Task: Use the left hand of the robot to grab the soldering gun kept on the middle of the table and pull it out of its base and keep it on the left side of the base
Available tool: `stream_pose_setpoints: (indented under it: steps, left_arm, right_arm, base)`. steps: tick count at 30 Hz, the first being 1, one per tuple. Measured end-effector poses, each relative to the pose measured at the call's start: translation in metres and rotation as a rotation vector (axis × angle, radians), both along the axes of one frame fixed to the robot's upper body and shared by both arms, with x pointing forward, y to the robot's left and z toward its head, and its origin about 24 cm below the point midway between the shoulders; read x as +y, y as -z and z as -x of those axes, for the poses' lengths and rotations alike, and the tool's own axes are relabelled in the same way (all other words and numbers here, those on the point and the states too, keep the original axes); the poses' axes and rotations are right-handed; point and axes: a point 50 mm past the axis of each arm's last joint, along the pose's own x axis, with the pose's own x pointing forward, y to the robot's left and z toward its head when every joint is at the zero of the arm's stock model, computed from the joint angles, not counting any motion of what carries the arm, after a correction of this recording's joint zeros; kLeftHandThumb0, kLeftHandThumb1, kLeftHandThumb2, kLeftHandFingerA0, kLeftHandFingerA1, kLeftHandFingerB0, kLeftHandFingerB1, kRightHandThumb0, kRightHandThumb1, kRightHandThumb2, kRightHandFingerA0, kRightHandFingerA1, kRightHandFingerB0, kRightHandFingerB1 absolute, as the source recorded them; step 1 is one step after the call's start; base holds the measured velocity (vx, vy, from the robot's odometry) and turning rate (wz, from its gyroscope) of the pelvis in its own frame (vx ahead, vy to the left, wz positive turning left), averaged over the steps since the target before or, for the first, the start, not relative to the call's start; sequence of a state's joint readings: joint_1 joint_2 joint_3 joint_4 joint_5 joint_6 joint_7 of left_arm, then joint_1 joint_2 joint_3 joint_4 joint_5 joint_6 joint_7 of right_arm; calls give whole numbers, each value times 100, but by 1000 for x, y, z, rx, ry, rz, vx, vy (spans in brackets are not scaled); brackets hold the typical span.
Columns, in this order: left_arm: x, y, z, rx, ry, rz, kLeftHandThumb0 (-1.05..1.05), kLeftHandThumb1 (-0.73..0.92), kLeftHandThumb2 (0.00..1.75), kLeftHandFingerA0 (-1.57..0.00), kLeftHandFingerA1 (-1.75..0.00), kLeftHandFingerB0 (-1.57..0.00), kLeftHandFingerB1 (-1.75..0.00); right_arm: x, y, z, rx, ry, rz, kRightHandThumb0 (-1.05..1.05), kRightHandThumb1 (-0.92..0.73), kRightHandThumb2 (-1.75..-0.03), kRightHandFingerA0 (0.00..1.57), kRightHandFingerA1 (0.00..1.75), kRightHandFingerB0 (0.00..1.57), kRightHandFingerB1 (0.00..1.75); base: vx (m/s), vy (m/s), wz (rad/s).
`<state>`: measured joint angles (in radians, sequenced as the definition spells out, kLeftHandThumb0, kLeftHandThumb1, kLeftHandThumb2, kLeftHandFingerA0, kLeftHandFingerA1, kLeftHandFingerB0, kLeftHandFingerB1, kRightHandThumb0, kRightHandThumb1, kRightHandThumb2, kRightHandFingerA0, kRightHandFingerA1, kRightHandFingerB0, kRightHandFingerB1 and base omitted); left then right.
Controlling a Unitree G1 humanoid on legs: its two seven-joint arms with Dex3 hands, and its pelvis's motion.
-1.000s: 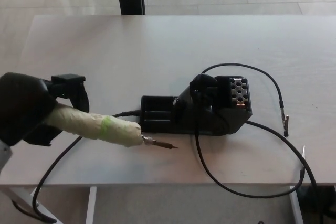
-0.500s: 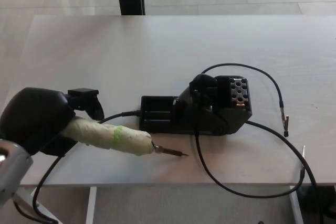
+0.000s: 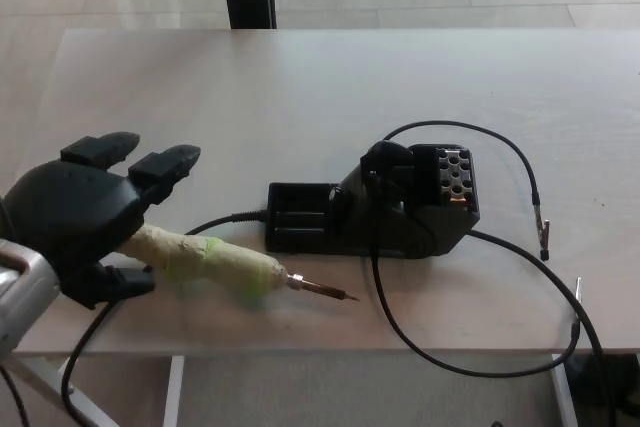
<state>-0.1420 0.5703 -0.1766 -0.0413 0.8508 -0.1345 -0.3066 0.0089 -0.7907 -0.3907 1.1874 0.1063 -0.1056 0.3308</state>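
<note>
On the table's (image 3: 300,87) near left, your left hand (image 3: 75,217) is spread wide, released, above the soldering gun (image 3: 215,262) lying left of its base (image 3: 375,212).

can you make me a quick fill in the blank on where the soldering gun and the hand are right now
1. The soldering gun lies on the table to the ____ of the base.
2. Its metal tip points toward the robot's ____.
3. The left robot hand is ____, fingers spread above the gun's handle.
4. The base's holder holds ____ gun.

Missing words: left; right; open; no
</note>
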Motion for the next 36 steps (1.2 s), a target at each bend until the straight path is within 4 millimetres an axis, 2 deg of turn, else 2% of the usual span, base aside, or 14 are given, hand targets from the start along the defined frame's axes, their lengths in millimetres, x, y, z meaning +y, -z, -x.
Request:
stream_pose_setpoints:
  steps: [14,18,22,23,24,25,26,27,28,29,30,31,33,36]
  left_arm:
    - [13,-13,2,113,-66,-147,-72,55,76,0,0,0,0]
    - [29,-31,7,106,-129,-125,-77,73,62,0,0,0,0]
    - [48,-56,11,52,-208,-72,-76,74,62,0,0,0,0]
    - [52,-60,12,41,-222,-61,-88,54,83,0,-18,0,0]
    - [57,-65,14,26,-240,-48,-99,60,87,0,-20,0,-1]
    - [61,-69,16,15,-256,-35,-84,75,63,0,0,0,-5]
    - [65,-72,18,6,-271,-23,-98,60,76,0,-14,0,-7]
    - [70,-75,21,-2,-290,-11,-96,60,97,0,-44,0,-34]
    - [76,-77,24,-8,-313,0,-98,60,97,0,-47,0,-37]
    - [79,-78,26,-10,-323,6,-91,74,65,0,-14,0,-10]
    - [86,-79,30,-12,-349,20,-91,74,65,0,-14,0,-10]
    - [92,-80,35,-13,-375,34,-98,60,101,0,-46,0,-37]
    - [104,-79,43,-14,-425,59,-103,64,97,0,-31,0,-26]
    - [130,-67,59,20,-541,122,-93,55,89,0,-39,0,-24]
  right_arm:
    - [0,0,1,0,2,-1,-49,-75,-63,69,61,46,43]
    - [0,0,2,1,5,-1,-51,-74,-62,72,61,48,41]
    - [-1,0,3,4,6,-1,-51,-73,-62,69,60,47,41]
    - [-1,0,3,5,6,-1,-55,-59,-95,63,68,40,55]
    - [-1,1,3,5,6,-1,-52,-73,-62,68,60,47,41]
    - [-1,1,4,6,7,-1,-53,-73,-62,68,61,47,41]
    - [-1,1,4,6,7,-1,-53,-73,-62,69,61,47,41]
    - [-1,1,4,7,7,-1,-53,-73,-62,68,61,47,41]
    - [-1,1,4,7,7,-1,-53,-73,-61,69,60,48,41]
    - [-1,1,4,7,7,-1,-53,-73,-61,69,61,48,41]
    - [-1,1,4,9,7,-1,-53,-73,-61,69,61,48,41]
    - [-1,1,5,9,7,-1,-53,-73,-61,69,61,48,41]
    - [-1,1,5,11,8,-1,-54,-73,-61,70,62,47,41]
    - [-1,1,6,12,8,-1,-54,-73,-61,70,63,45,39]
  base:
    - [0,0,0]
    - [0,0,0]
    - [0,0,0]
    - [0,0,0]
    - [0,0,0]
    - [0,0,0]
    - [0,0,0]
    - [0,0,0]
    - [0,0,0]
    - [0,0,0]
    - [0,0,0]
    - [0,0,0]
    - [0,0,0]
    - [0,0,0]
